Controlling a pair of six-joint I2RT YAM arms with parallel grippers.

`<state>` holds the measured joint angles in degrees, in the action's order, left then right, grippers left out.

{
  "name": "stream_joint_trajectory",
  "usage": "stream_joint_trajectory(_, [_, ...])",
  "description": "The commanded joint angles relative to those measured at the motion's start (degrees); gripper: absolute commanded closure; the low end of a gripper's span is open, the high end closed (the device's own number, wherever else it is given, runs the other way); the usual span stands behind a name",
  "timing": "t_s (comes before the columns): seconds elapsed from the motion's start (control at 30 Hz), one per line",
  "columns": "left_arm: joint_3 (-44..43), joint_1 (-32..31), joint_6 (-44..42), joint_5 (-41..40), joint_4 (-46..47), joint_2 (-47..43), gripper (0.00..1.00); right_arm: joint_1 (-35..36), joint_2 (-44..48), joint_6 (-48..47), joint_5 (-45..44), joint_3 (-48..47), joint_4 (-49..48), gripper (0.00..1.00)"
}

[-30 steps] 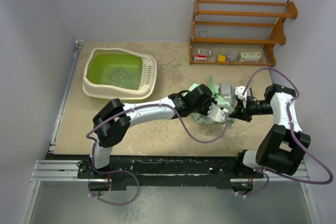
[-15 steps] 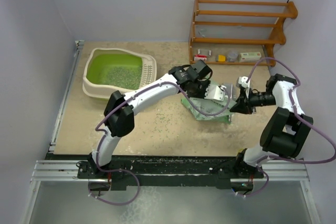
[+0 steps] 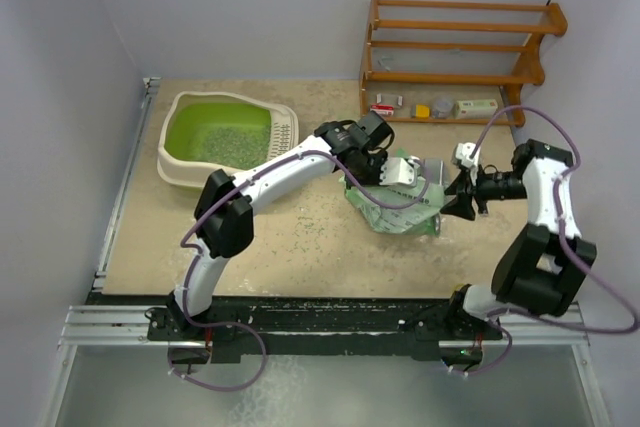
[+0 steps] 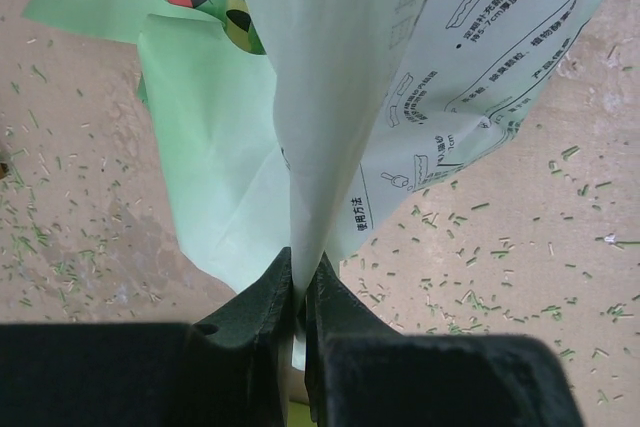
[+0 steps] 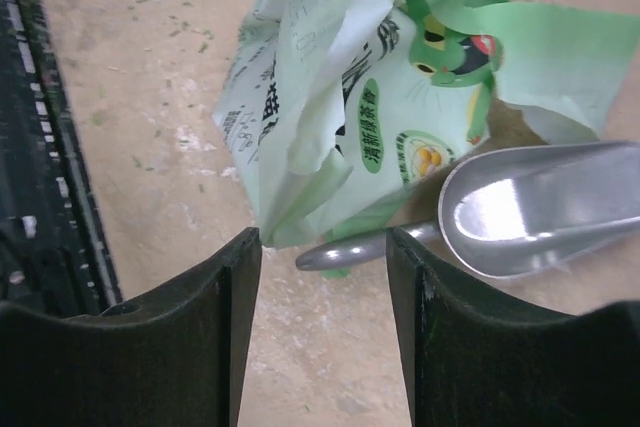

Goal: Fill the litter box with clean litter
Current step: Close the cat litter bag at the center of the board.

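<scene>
Far left: litter box with a thin layer of green litter inside. Middle: left gripper pinched tight on the pale green bag. Right: right gripper spread wide, holding nothing, by a shiny metal scoop.

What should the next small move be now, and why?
Probably close the right gripper on the bag's edge while the left keeps holding it: the left jaws are shut on an edge of the pale green printed plastic bag, while the right gripper stands open, holding nothing. The shiny metal scoop lies against the bag, and the bag should stay where it is while the grippers regrip it.
</scene>
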<state>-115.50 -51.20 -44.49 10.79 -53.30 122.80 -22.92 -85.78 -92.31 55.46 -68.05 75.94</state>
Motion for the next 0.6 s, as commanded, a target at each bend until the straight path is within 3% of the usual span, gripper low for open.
stream_joint_trajectory(0.0, [-1.6,0.8,2.6,3.8,-4.3,-0.9,0.97,-0.2,13.3,5.3,-1.2,7.0,-14.7,0.44])
stream_joint_trajectory(0.17, [-2.2,0.9,3.0,5.9,-4.1,-1.2,0.97,-0.2,26.9,7.6,0.8,14.6,-24.1,0.42])
stream_joint_trajectory(0.37, [0.3,1.2,4.2,8.7,0.1,-2.8,0.97,-0.1,30.8,1.9,8.6,13.1,-21.8,0.32])
stream_joint_trajectory(0.43, [1.7,1.3,4.7,9.2,1.5,-3.5,0.97,-0.1,29.6,-0.9,10.1,11.5,-19.0,0.31])
stream_joint_trajectory(0.57, [3.1,1.3,5.0,10.2,2.9,-4.1,0.97,-0.1,26.7,-16.5,11.0,6.8,-4.9,0.30])
